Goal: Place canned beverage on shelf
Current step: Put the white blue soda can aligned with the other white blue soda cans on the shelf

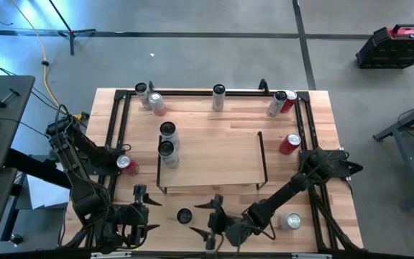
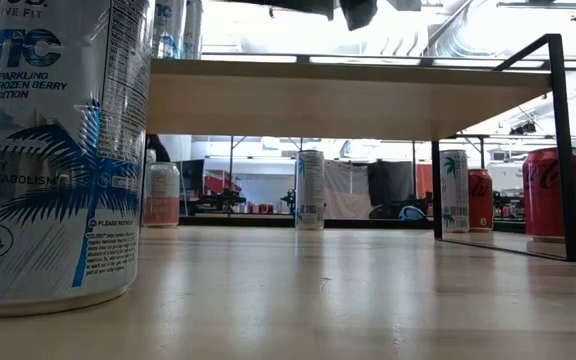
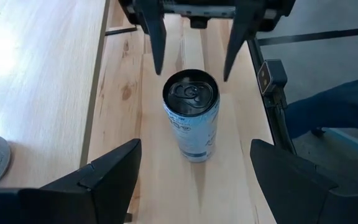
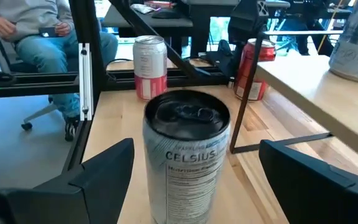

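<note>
Nearest, at the table's front edge, both arms reach inward toward one white Celsius can (image 1: 184, 216) standing upright on the bare wood between them. The left gripper (image 1: 144, 208) sits just left of it with its fingers (image 3: 98, 180) spread wide and released, the can ahead of them and untouched. The right gripper (image 1: 210, 216) faces it from the other side, its fingers (image 4: 98, 171) likewise parted, the can (image 4: 187, 155) close between them but not clamped. Behind that can stands the shelf (image 1: 214, 155), a low light-wood board on thin black wire end frames, carrying two pale cans (image 1: 167, 142) upright near its left end. Elsewhere on the table (image 1: 322, 122), a red can (image 1: 126, 165) stands left of the shelf, another red can (image 1: 290, 144) stands to its right, another can (image 1: 289, 221) rests by the right arm, and several more stand or lean along the far rail. Beyond the table is grey floor, with a seated person (image 4: 42, 37) in jeans visible off to one side.
</note>
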